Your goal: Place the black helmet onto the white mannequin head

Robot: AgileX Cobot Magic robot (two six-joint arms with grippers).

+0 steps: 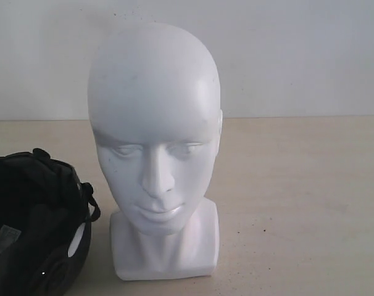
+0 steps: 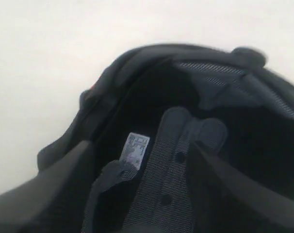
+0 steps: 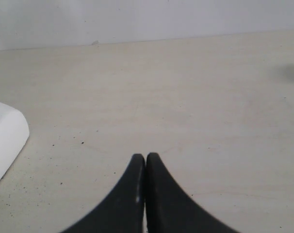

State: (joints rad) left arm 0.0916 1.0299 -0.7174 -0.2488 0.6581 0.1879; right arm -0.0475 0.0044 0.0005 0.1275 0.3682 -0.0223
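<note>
Exterior view: the white mannequin head [image 1: 155, 123] stands upright on the desk [image 1: 298, 185] with its crown bare, so the task looks barely begun. Nothing is on the head. The black helmet [image 1: 33, 216] still sits low on the desk, just beside the head's squarish base. What is left is the whole job: lift the helmet, turn it over, and lower it onto the crown.

The left wrist camera looks straight into the helmet's padded hollow [image 2: 176, 145], so the helmet is directly ahead of the left claw and very close. Dark blurred shapes along that picture's lower edge may be fingers or may be lining. I cannot separate them, so I cannot tell whether the left claw is spread or clamped. The right claw [image 3: 145, 158] is closed with its tips pressed together and holds nothing. Bare desk lies ahead of it, and one white corner of the mannequin's base [image 3: 6, 141] sits off to its side, clear of the fingers.

The helmet's opening faces up and towards the exterior camera, with its lining, a white label [image 2: 136, 150] and a strap [image 1: 91, 200] exposed. It is round, so no long axis stands out. The head's long axis is vertical, and its face is turned to the exterior camera. I judge the opening must face down before the helmet can seat.
</note>
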